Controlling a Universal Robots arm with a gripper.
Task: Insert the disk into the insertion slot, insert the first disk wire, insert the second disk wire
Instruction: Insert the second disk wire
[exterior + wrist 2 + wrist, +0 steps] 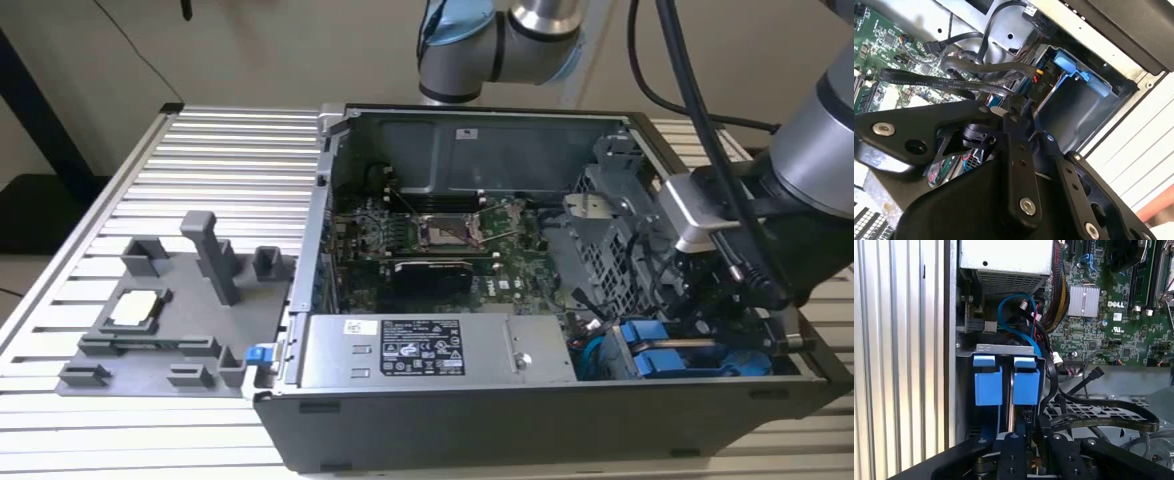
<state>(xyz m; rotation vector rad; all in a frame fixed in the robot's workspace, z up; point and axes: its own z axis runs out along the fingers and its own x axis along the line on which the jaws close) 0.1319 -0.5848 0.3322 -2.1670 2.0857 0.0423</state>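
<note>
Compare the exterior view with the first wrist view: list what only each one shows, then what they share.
Only the exterior view takes in the grey fixture tray on the ribbed table at that view's left, the labelled power-supply box from its label side, and the arm reaching into the case. Only the first wrist view has the black links of the hand close up, a blue cable looping above the drive bay, and the finned heatsink. Both share the two blue carrier tabs in the bay and the green motherboard.
</note>
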